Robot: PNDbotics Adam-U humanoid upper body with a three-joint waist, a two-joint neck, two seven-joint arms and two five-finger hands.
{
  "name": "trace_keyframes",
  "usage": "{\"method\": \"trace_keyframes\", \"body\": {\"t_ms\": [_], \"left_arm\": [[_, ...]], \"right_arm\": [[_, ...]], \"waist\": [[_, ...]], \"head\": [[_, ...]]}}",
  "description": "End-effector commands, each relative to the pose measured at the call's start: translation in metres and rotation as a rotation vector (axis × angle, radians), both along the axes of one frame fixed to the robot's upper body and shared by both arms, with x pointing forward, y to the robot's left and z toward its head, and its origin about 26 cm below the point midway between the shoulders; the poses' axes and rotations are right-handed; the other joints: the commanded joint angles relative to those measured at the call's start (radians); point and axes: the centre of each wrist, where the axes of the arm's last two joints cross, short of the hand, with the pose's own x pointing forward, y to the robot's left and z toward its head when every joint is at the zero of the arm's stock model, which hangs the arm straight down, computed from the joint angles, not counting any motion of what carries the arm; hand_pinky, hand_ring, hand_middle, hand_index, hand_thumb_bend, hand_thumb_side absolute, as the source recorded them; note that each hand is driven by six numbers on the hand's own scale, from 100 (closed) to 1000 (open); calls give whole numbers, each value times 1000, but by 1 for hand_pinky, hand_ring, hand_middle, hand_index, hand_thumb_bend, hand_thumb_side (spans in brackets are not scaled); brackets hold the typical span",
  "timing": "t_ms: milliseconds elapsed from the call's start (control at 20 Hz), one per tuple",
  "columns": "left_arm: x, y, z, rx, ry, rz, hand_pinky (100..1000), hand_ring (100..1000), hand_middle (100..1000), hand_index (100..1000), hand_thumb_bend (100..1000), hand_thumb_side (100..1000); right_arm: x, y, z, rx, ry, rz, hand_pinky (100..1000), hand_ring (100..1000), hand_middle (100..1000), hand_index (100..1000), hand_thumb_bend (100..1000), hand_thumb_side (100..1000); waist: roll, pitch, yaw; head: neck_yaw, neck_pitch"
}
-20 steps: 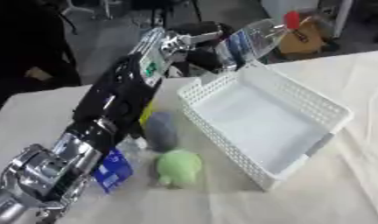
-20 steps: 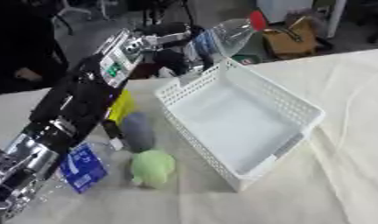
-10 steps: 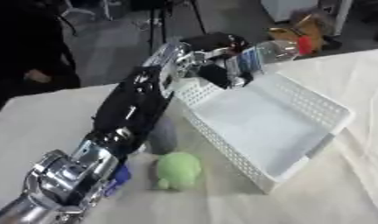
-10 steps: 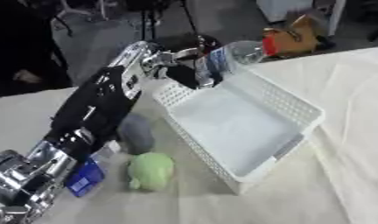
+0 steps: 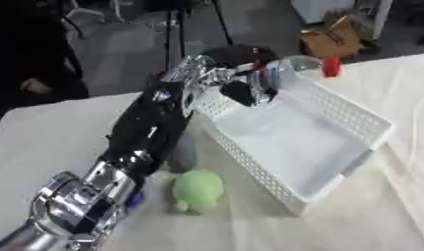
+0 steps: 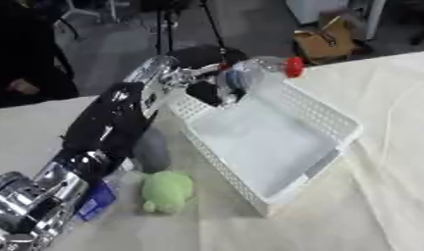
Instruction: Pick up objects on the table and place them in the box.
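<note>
Fingers of the robot's left hand (image 5: 241, 87) are curling round a clear plastic bottle (image 5: 288, 74) with a red cap (image 5: 331, 66), holding it on its side above the far end of the white basket (image 5: 370, 122). The cap is pointing away to the right, over the basket's far rim. The long black and silver arm is reaching in from the lower left, crossing the cream tablecloth (image 5: 43, 142). Beside the basket's near left wall, a green plush toy (image 5: 197, 189) is lying on the cloth, with a grey object (image 6: 150, 149) just beyond it, partly hidden by the arm. A blue item (image 6: 96, 204) is showing under the arm near the lower left. The basket itself is sitting empty.
</note>
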Motion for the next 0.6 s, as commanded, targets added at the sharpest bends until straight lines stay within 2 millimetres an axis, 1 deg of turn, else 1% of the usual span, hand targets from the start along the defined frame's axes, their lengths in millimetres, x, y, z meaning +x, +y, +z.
{"method": "trace_keyframes", "body": {"t_ms": [50, 100, 200, 250, 300, 350, 400, 500, 600], "left_arm": [[0, 2, 10, 5, -45, 1, 905, 935, 943, 1000, 242, 845], [0, 2, 9, 5, -48, 0, 914, 945, 959, 1000, 280, 882], [0, 4, 6, -9, -55, -5, 943, 967, 984, 1000, 350, 912], [1, 5, 5, -14, -56, -7, 943, 968, 984, 1000, 356, 913], [1, 5, 5, -17, -57, -9, 945, 968, 983, 1000, 381, 919], [1, 5, 5, -16, -59, -9, 945, 968, 983, 1000, 381, 919], [1, 5, 6, -16, -62, -10, 946, 967, 977, 1000, 465, 928], [1, 5, 6, -18, -67, -16, 946, 967, 977, 1000, 465, 928], [0, 4, 7, -16, -73, -21, 945, 965, 971, 1000, 512, 939]], "right_arm": [[-3, 1, 8, -8, -29, 9, 805, 769, 651, 863, 100, 1000], [-3, 1, 8, -9, -29, 10, 806, 770, 652, 863, 100, 1000], [-3, 1, 9, -9, -30, 10, 806, 770, 652, 863, 100, 1000], [-3, 1, 9, -10, -30, 10, 806, 770, 652, 863, 100, 1000], [-3, 1, 9, -10, -30, 9, 806, 770, 652, 863, 100, 1000], [-3, 0, 9, -10, -30, 9, 806, 770, 652, 863, 100, 1000], [-3, 0, 9, -11, -29, 9, 805, 770, 651, 864, 100, 1000], [-3, 0, 9, -13, -27, 9, 805, 770, 651, 864, 100, 1000], [-3, 1, 9, -14, -27, 11, 806, 770, 651, 863, 100, 1000]], "waist": [[-8, -15, 0], [-9, -15, -1], [-9, -13, -5], [-10, -13, -5], [-10, -12, -6], [-10, -12, -6], [-10, -12, -6], [-10, -11, -5], [-10, -11, -5]], "head": [[2, -7], [2, -7], [-1, -9], [-2, -8], [-3, -8], [-3, -7], [-3, -6], [-1, -3], [-1, -4]]}}
